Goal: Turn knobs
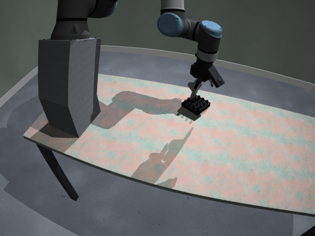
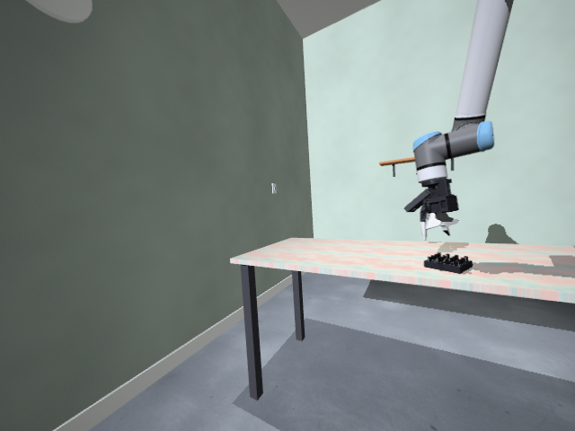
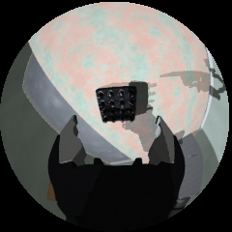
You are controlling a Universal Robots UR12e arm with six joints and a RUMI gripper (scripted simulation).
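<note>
Spread wide with nothing between its fingers, my pincer (image 2: 435, 227) hangs above the knob box (image 1: 196, 104), clear of it, as the exterior view shows. In my wrist view the box (image 3: 116, 102) sits ahead of and between my two fingertips, its knobs in a grid, too small for me to read their marks. It rests flat on the pink and green worktop (image 1: 229, 142), nearer the far long edge than the near one, roughly midway along its length. My pedestal (image 1: 67, 83) stands at the worktop's left end, well apart from the box.
</note>
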